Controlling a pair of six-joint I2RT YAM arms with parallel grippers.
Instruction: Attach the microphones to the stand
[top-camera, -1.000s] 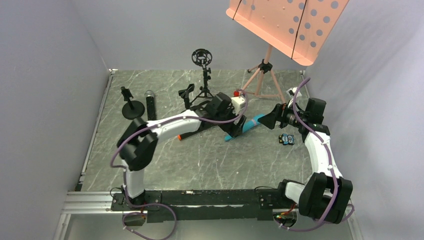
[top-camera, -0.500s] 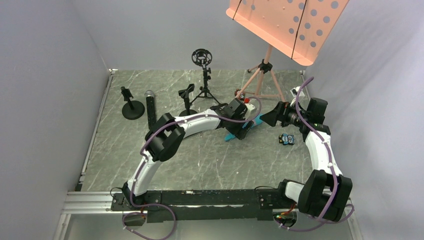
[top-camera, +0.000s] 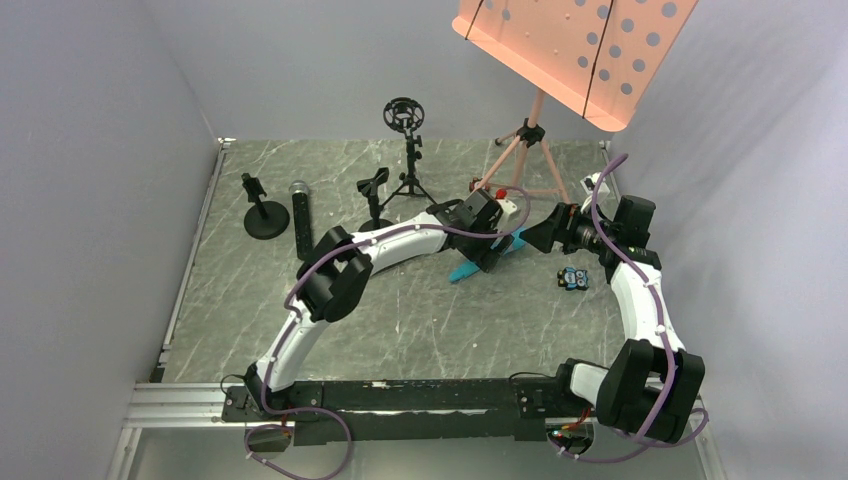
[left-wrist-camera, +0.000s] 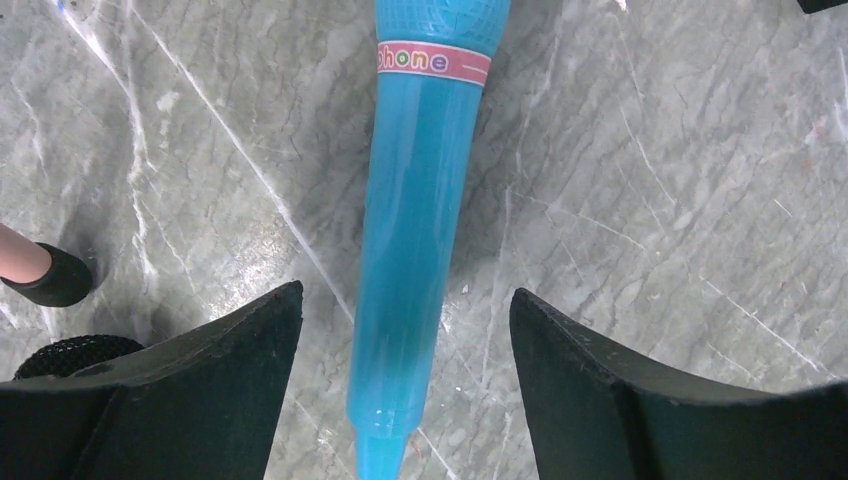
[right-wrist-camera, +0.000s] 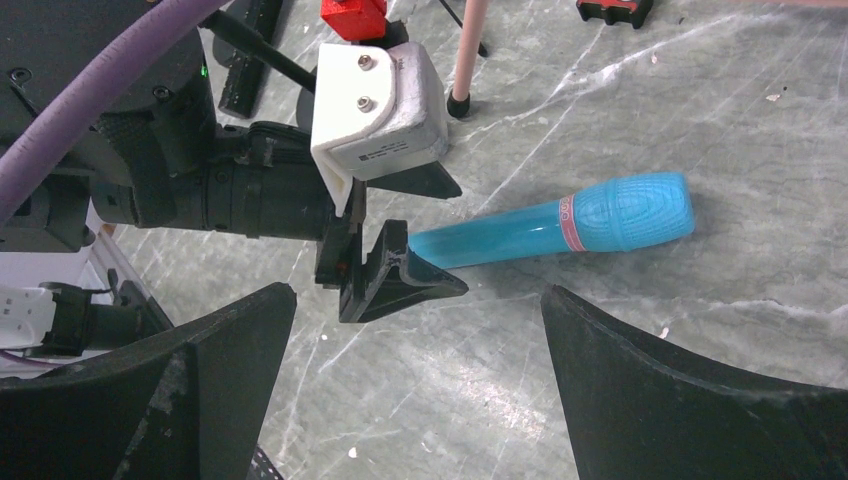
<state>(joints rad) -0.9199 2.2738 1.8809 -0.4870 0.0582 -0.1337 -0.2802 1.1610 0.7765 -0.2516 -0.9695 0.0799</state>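
The left hand (left-wrist-camera: 402, 300) has swung over the cyan microphone (left-wrist-camera: 425, 180); spread wide, straddling it, gripping nothing.

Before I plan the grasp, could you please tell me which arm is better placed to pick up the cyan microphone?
Left. The left gripper is open with one finger on either side of the cyan microphone's handle, so closing should grip it. The right gripper, also open, stands off near the head end.

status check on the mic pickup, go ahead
Left claw open, astride the blue mic, no grip yet. Right claw open, empty. Mic flat on the table, nothing blocking.
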